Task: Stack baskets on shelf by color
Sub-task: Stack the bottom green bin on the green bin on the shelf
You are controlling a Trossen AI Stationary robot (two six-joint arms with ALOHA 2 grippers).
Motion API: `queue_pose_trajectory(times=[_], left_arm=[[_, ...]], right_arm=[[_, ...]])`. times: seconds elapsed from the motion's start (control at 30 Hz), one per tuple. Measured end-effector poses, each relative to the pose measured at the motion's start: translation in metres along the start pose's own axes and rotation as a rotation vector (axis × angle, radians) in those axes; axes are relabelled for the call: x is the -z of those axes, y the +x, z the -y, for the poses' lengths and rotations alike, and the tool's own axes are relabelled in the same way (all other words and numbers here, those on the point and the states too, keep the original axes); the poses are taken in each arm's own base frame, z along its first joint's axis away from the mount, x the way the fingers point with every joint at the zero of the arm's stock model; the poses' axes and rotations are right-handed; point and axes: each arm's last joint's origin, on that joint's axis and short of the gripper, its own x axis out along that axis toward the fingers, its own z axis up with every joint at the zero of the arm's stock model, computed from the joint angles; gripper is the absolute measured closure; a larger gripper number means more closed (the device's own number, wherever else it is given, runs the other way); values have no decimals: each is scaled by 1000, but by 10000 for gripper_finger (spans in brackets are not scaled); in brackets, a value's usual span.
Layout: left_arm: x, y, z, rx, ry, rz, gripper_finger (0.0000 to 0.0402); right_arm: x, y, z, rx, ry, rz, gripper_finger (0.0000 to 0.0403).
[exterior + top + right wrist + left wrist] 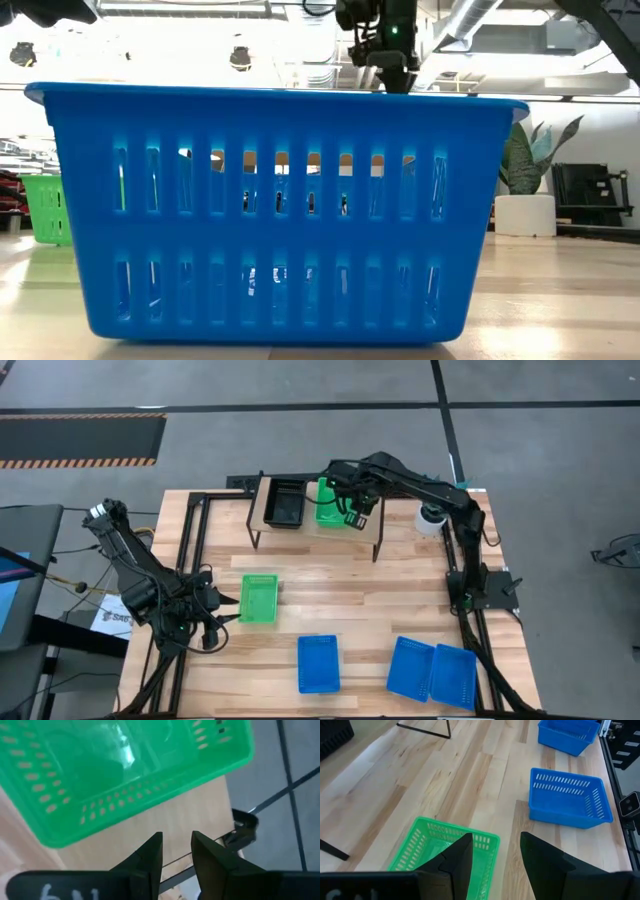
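Observation:
The shelf [300, 530] stands at the table's far middle. On it a black basket [285, 502] and a green basket [327, 500] sit side by side. My right gripper [356, 512] hangs open just right of that green basket [125, 775], over bare shelf board [175, 820], nothing between its fingers. A second green basket [260, 598] rests on the table at the left. My left gripper [495, 837] stands open by its near left corner [485, 840], with no contact showing. Three blue baskets [318, 663] [410, 668] [452, 676] lie along the near edge.
A white round object [432, 518] stands on the table right of the shelf. Black frame rails [190, 560] run along the table's left and right sides. In the low view one blue basket [280, 210] blocks most of the sight. Bare wood lies mid-table [360, 600].

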Motion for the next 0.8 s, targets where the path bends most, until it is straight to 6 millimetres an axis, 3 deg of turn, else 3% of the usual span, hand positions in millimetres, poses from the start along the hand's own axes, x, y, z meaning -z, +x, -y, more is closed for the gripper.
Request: queue_pose_trajectory(times=[0.23,0.8], left_arm=[[2,0,-3,-22,20,-13,248],[2,0,-3,-24,5,-13,248]], right_arm=[[0,16,-3,-52,-63,-30,280],[-26,10,-16,-94,-153,245,280]])
